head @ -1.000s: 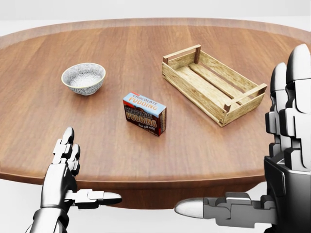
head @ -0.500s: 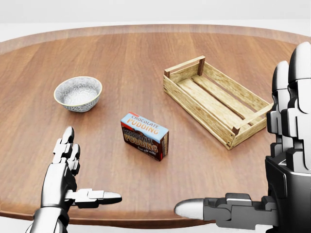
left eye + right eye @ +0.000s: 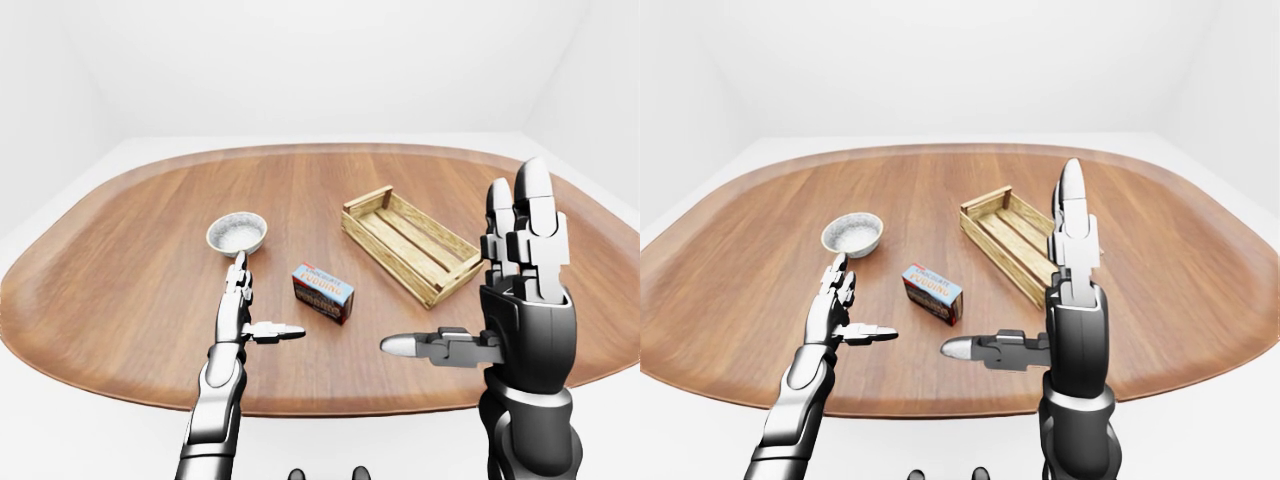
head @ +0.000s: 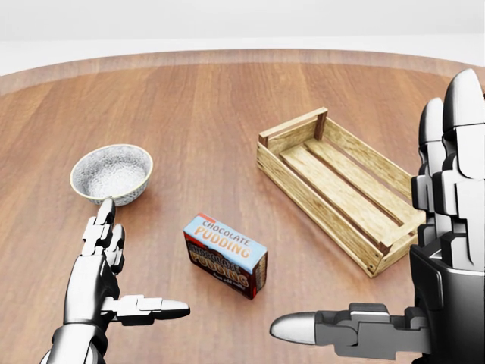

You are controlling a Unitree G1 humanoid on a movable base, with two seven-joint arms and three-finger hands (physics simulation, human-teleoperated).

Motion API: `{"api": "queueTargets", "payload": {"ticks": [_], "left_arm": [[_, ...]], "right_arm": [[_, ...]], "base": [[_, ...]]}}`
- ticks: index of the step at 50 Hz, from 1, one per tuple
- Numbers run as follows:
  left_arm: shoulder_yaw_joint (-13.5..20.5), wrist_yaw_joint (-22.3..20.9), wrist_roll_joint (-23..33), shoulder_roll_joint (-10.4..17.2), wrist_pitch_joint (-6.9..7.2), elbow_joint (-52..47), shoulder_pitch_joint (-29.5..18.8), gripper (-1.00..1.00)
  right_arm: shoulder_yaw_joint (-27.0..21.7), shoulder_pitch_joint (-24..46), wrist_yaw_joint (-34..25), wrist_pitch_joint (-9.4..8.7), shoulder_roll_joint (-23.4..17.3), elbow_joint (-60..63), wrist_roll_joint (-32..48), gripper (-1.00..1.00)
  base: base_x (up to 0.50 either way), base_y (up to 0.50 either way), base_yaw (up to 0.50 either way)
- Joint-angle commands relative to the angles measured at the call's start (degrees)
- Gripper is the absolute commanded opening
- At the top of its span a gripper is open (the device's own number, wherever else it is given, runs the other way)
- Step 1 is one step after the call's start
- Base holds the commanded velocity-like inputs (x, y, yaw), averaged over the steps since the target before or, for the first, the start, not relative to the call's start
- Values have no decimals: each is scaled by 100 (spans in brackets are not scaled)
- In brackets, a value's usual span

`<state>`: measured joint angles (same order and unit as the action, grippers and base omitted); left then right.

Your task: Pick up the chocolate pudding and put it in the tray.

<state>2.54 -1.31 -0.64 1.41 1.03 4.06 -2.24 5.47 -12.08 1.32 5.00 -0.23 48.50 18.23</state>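
The chocolate pudding (image 4: 225, 264) is a small blue and brown box lying on the wooden table (image 4: 189, 98), low in the middle of the head view. The tray (image 4: 301, 194) is an empty slatted wooden crate, up and to the right of the box. My left hand (image 4: 142, 258) is open at the lower left, fingers up and thumb pointing right, left of the box and apart from it. My right hand (image 4: 371, 208) is open at the lower right, fingers upright and thumb pointing left, below the tray. Neither hand holds anything.
A speckled white bowl (image 4: 111, 174) stands on the table just above my left hand's fingertips (image 4: 106, 206). The table's near edge (image 3: 330, 408) runs below both hands in the left-eye view. White floor and walls surround the table.
The camera has moved toward the table: box, bowl and tray have slid down the head view and grown larger. Both hands keep the same open pose and place in the view.
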Motion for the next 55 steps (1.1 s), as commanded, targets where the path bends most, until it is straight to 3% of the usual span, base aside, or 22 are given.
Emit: {"api": "queueTargets", "payload": {"ticks": [1, 11, 19, 21, 23, 37, 47, 49, 51, 55], "left_arm": [[2, 18, 4, -1, 41, -39, 8, 100], [1, 4, 0, -1, -56, 74, -4, 100], [3, 4, -5, 3, -33, 57, -11, 100], [1, 1, 0, 0, -95, 118, -6, 100], [-2, 4, -2, 2, -15, 37, -4, 100], [-1, 14, -2, -1, -2, 38, -16, 100], [12, -19, -57, 2, 12, 22, -37, 100], [-16, 79, 93, 22, 99, 60, -60, 100], [-16, 99, 111, 7, 55, 69, -59, 100], [44, 151, 78, 17, 16, 202, -99, 100]], "right_arm": [[23, -17, -4, 0, -8, -11, 2, 100], [24, -23, 1, 0, -13, -66, -3, 100], [39, -51, -1, 0, -13, -47, 5, 100], [32, -45, -8, 0, -14, -30, -1, 100], [26, -48, -6, 0, -16, -48, -9, 100], [4, 15, -19, 0, -2, -81, -29, 100], [-6, 101, -68, 0, -2, -187, -112, 100], [9, 94, -64, 0, -4, -193, -98, 100], [8, 97, -63, 0, -4, -197, -107, 100], [-234, -664, -213, 0, -90, 296, -85, 100]], "base": [[32, 0, 0], [32, 0, 0], [32, 0, 0], [32, 0, 0], [32, 0, 0], [32, 0, 0], [0, 0, 0], [0, 0, 0], [0, 0, 0], [0, 0, 0]]}}
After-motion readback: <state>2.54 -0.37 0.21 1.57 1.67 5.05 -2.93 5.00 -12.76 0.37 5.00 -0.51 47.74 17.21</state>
